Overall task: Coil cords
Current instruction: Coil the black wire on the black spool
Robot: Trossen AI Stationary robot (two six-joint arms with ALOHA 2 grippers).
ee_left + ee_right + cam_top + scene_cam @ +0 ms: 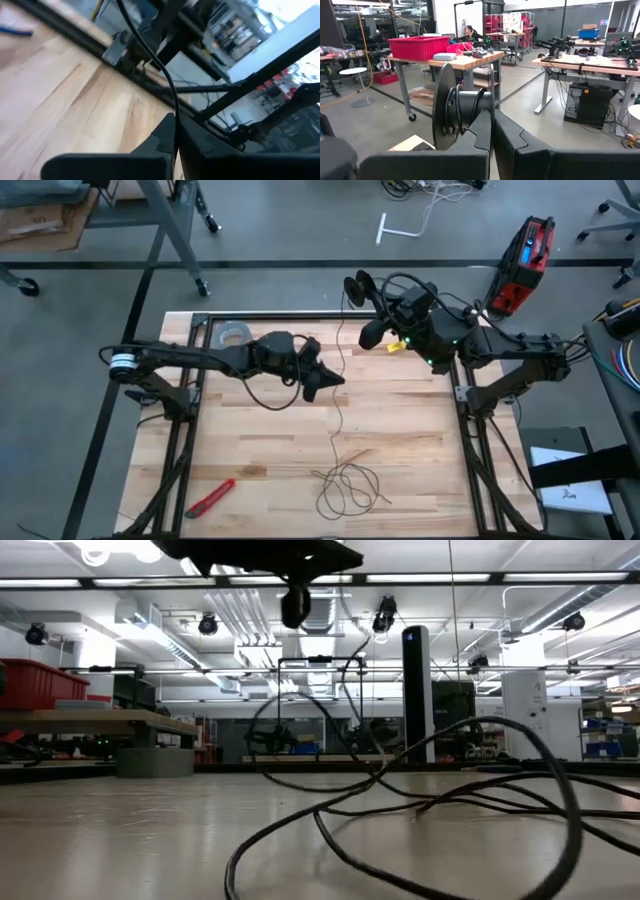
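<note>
**Cord winding barely begun: most of the cord still loose on the counter**

A very thin, long black cord runs from a small black round plastic reel, held in the air above the far edge of the pale wooden counter, down across the boards to a loose tangle of loops at the near edge. In the right wrist view only a few turns sit on the reel's hub. Judging by that, the coiling is at an early stage: nearly all the cord is still to be wound.

The right gripper holds the reel, its jaws closed on the rim of one flange. The left gripper is a little nearer than the reel and beside the cord's straight run; in the left wrist view its jaws are closed with the cord passing between them, seemingly guiding it.

Left of the reel lies a grey ring-shaped tape roll. A red utility knife lies left of the tangle.
</note>
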